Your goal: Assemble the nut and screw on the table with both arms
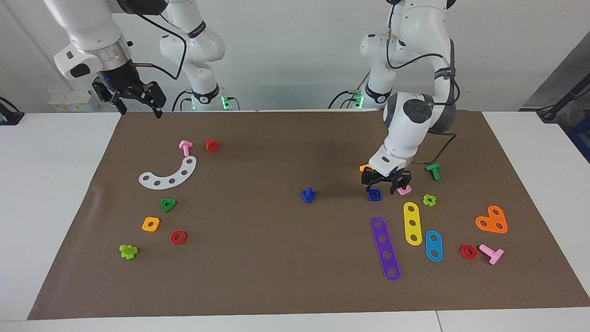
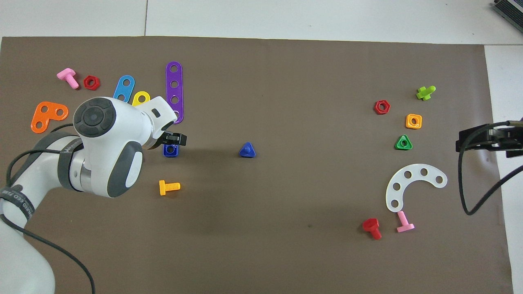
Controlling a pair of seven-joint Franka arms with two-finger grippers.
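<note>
The dark blue square nut (image 1: pixel 374 195) lies flat on the brown sheet (image 1: pixel 258 258) of the table, toward the left arm's end; it also shows in the overhead view (image 2: pixel 170 150). My left gripper (image 1: pixel 382 188) hangs low right over it with fingers spread, and the nut rests on the sheet between and just below the tips. The dark blue screw (image 1: pixel 308 195) stands on its triangular head near the sheet's middle, shaft up (image 2: pixel 247 150). My right gripper (image 1: pixel 140 109) is open, empty and raised over the sheet's edge at its own end, waiting (image 2: pixel 488 141).
A pink square nut (image 1: pixel 404 190), an orange bolt (image 2: pixel 168 187), a green bolt (image 1: pixel 433 171) and purple (image 1: pixel 385 248), yellow (image 1: pixel 412 223) and blue (image 1: pixel 433 246) strips crowd the left gripper. A white arc (image 1: pixel 168 175), green triangular nut (image 1: pixel 168 204) and orange-yellow nut (image 1: pixel 150 224) lie toward the right arm's end.
</note>
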